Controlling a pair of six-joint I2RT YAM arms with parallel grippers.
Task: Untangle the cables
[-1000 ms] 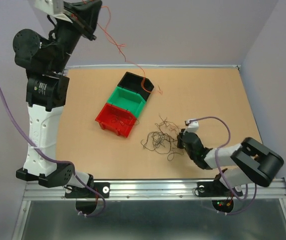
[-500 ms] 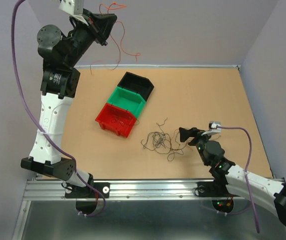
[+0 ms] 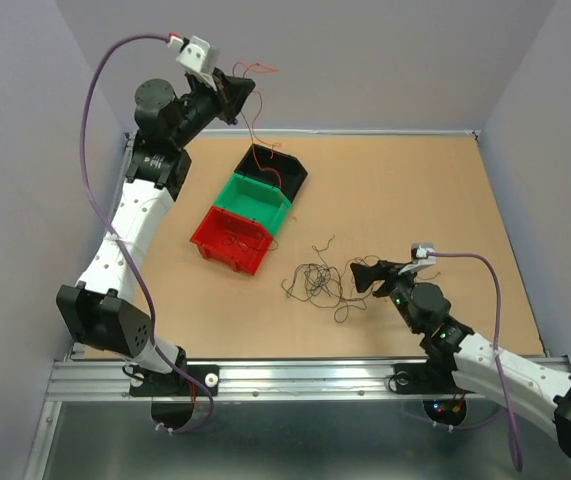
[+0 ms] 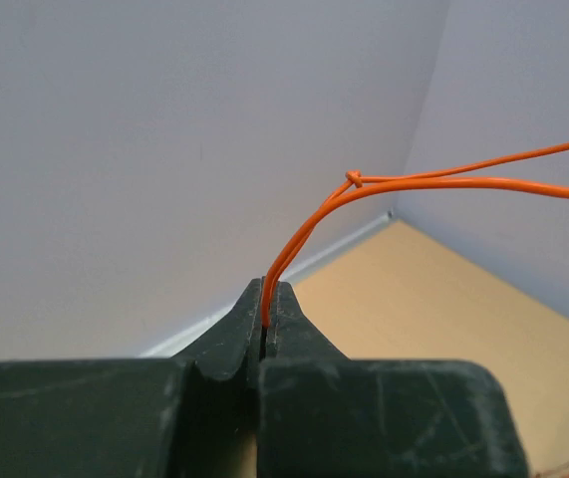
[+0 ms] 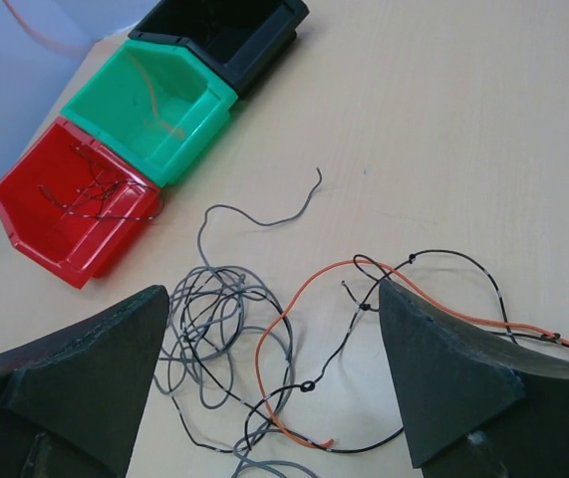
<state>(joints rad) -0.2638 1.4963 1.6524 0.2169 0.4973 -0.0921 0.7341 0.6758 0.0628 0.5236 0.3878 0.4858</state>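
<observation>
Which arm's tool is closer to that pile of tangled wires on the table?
The right one. The right tool, open, is just beside the tangle; the left tool is far away near the back wall, pinching an orange wire.

Your table (image 5: 463,119) looks like matt tan board, though laminate is possible from here; the red bin (image 5: 45,244), green bin (image 5: 105,95) and black bin (image 5: 269,40) are smooth, slightly shiny plastic. The orange cable (image 4: 352,179) has a glossy smooth coating, and the fingers (image 4: 299,334) of the left gripper (image 4: 267,294) are dark matt plastic, finely scuffed.
</observation>
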